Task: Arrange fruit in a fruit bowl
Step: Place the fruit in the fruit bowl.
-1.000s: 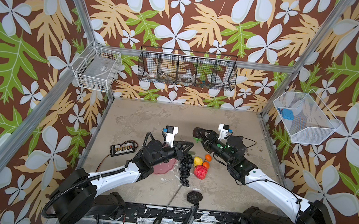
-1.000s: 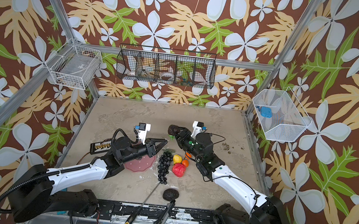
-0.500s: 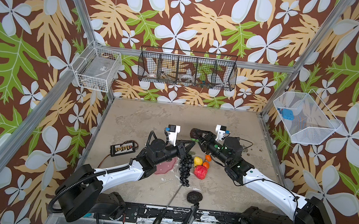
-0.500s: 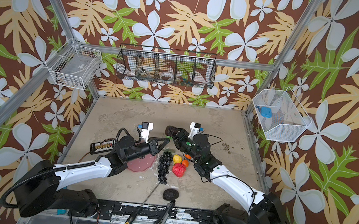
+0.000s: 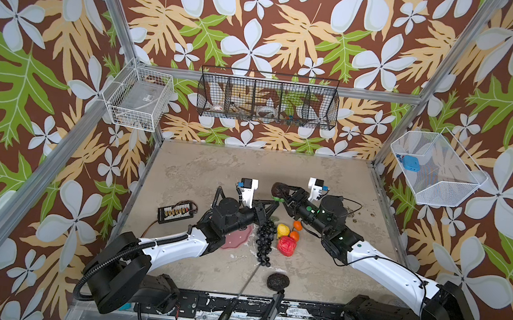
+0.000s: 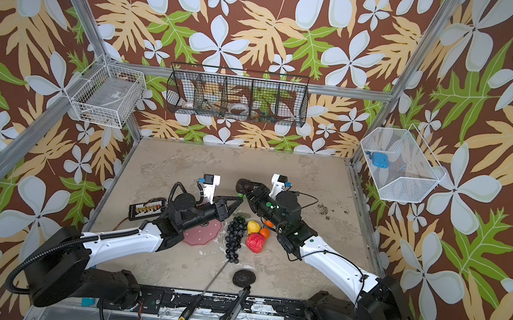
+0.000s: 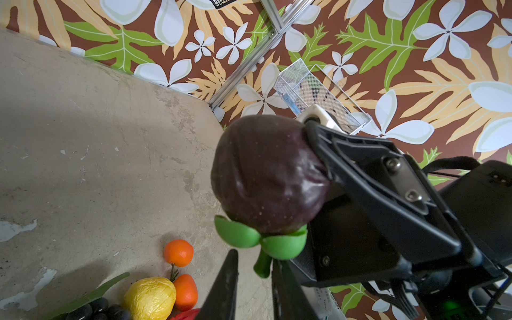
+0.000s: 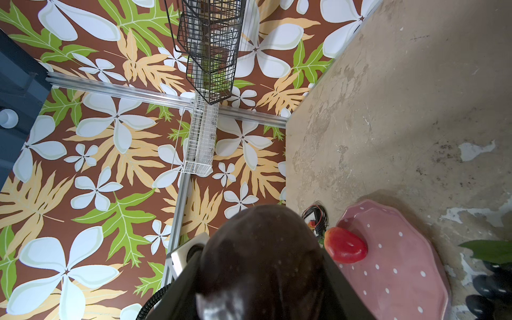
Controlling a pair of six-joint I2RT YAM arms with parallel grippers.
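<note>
My right gripper (image 5: 281,192) is shut on the dark mangosteen (image 5: 279,189) (image 8: 260,263) and holds it above the table behind the other fruit. My left gripper (image 5: 274,203) (image 7: 255,257) points at its green top, jaws narrowly open, with the green stem (image 7: 261,267) between the tips. The pink dotted fruit bowl (image 5: 237,241) (image 8: 401,266) lies partly under my left arm, and a red apple (image 8: 345,248) rests on its edge. Beside it lie the black grape bunch (image 5: 264,242), yellow lemon (image 5: 283,229), two oranges (image 5: 297,226), another red apple (image 5: 286,246) and a bumpy avocado (image 5: 278,281).
A screwdriver (image 5: 239,292) and a black tool (image 5: 272,308) lie at the front edge. A small black board with wires (image 5: 177,212) sits left of the bowl. White wire baskets (image 5: 139,100) (image 5: 436,168) and a black one (image 5: 268,98) hang on the walls.
My right gripper has brought the mangosteen slightly left, towards my left gripper. My left gripper has edged up to its green top, and its jaws have narrowed a little.
</note>
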